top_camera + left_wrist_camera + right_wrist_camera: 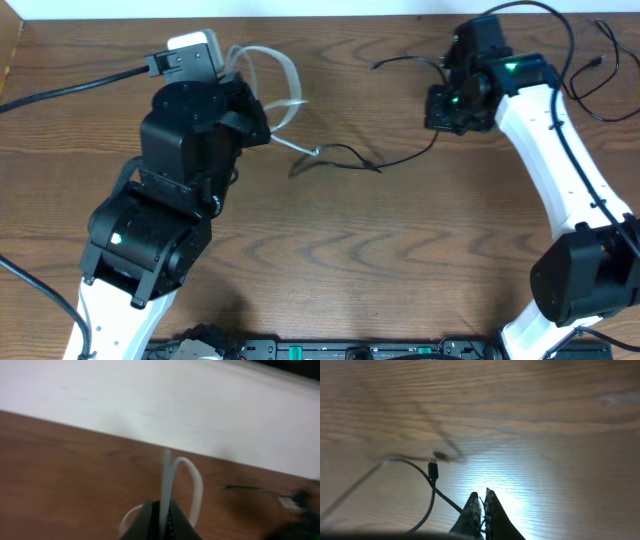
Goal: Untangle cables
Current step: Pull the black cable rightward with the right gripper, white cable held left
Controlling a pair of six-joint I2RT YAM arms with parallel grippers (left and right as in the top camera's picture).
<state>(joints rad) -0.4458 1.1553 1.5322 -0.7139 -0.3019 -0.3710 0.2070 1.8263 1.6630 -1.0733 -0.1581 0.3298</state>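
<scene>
Left gripper (162,512) jaws closed on white cable (166,477), cable looping up in front of fingers near far edge of wooden table (60,470), right gripper (481,502) jaws pinched on black cable (431,495), plug end (433,467) just ahead of fingertips, both cables meeting mid-table between the arms.

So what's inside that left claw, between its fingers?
A white cable, pinched between the shut fingers of the left claw; it loops out over the wooden table. The stretch inside the grip is covered.
</scene>
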